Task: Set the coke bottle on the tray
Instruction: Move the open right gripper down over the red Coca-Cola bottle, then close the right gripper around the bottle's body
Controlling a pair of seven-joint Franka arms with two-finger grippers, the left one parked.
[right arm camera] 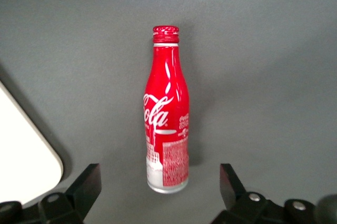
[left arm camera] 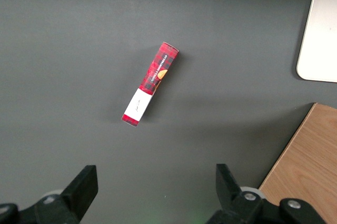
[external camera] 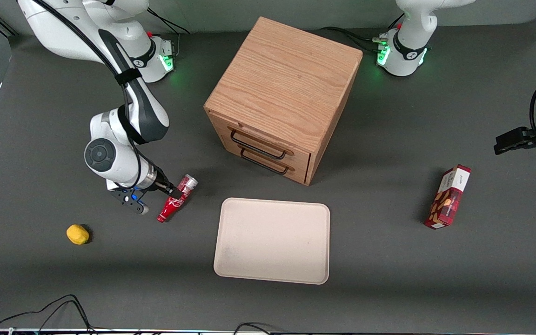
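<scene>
Front view: the coke bottle (external camera: 177,198) is seen lying on its side on the dark bench (external camera: 389,260), silvery base end farther from the camera and red neck nearer, just beside the tray (external camera: 272,240) but apart from it, toward the working arm's end. The tray lies flat in front of the wooden drawer cabinet (external camera: 283,97), nearer the camera. The claw (external camera: 163,193) is held well above the bottle, its body overlapping the bottle's base end in this view, so the finger spacing cannot be judged here. A yellow lemon-like object (external camera: 77,234) rests well apart, further toward the working arm's end, and a red snack box (external camera: 448,197) stands toward the parked arm's end.

Right wrist view: the fingers (right arm camera: 84,187) are shown spread apart, one on each side of the bottle's (right arm camera: 166,113) base, with bench visible between each finger and the bottle (no contact is noted). White script lettering and the ribbed cap are legible only here. A rounded corner of the tray (right arm camera: 23,150) is recorded beside the bottle.

Left wrist view: only the snack box (left arm camera: 150,83), a tray edge (left arm camera: 319,34) and a cabinet corner (left arm camera: 308,166) are shown.
</scene>
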